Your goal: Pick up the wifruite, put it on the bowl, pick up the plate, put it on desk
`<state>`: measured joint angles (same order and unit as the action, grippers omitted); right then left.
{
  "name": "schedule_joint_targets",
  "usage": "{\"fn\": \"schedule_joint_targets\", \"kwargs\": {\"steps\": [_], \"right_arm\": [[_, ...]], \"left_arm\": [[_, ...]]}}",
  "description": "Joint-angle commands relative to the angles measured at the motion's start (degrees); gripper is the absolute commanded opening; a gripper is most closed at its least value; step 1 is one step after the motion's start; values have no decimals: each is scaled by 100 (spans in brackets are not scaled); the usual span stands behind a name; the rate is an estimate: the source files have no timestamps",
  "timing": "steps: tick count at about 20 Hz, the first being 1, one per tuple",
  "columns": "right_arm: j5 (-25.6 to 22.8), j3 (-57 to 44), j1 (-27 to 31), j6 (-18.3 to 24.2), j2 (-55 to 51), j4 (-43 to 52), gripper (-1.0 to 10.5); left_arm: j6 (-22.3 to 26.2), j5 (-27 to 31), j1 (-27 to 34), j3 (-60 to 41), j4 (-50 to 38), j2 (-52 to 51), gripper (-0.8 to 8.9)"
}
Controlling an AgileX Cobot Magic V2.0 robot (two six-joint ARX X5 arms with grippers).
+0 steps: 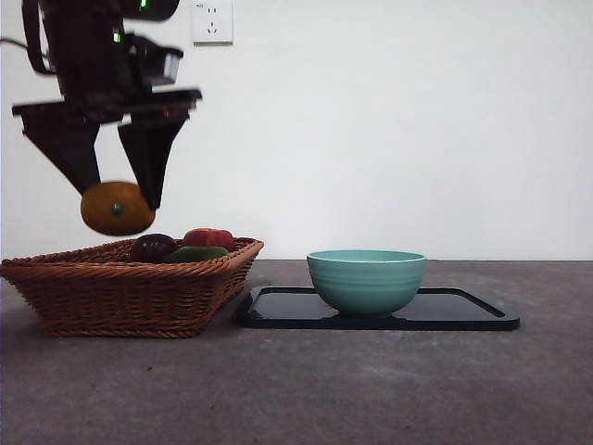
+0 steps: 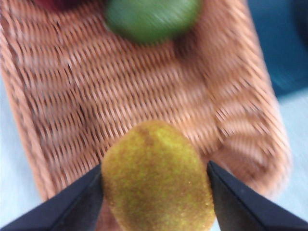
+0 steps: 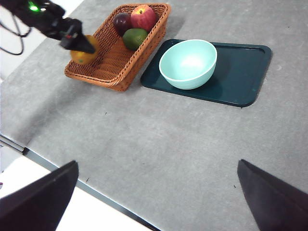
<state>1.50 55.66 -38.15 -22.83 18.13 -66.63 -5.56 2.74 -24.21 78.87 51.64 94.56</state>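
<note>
My left gripper [image 1: 119, 202] is shut on the wifruite [image 1: 117, 208], a brownish-orange oval fruit, and holds it above the wicker basket [image 1: 120, 297]. In the left wrist view the wifruite [image 2: 156, 178] sits between my two jaws over the basket floor [image 2: 144, 96]. The right wrist view shows the left gripper [image 3: 83, 48] with the wifruite [image 3: 82, 56] over the basket's near end. The mint-green bowl [image 1: 366, 280] stands empty on a dark plate [image 1: 463, 311], which lies on the grey desk [image 1: 371, 389]. My right gripper [image 3: 159, 192] is open and empty, high above the desk's front.
The basket [image 3: 115, 62] holds a green fruit [image 3: 134, 37], a dark purple fruit [image 3: 122, 21] and a red apple [image 3: 143, 17]. The plate [image 3: 240, 77] lies right of the basket. The desk's front edge [image 3: 72, 185] runs near my right gripper.
</note>
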Motion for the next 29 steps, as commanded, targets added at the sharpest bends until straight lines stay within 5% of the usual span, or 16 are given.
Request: {"fn": "schedule_joint_targets", "kwargs": {"steps": [1, 17, 22, 29], "right_arm": [[-7, 50, -39, -59, 7, 61, 557], [-153, 50, -39, -59, 7, 59, 557], [-151, 50, -39, -59, 7, 59, 557], [-151, 50, -39, -59, 7, 61, 557]], "left_arm": [[195, -356, 118, 61, -197, 363, 276], [302, -417, 208, 81, -964, 1392, 281], [249, -424, 208, 350, -730, 1331, 543], [232, -426, 208, 636, -70, 247, 558]]}}
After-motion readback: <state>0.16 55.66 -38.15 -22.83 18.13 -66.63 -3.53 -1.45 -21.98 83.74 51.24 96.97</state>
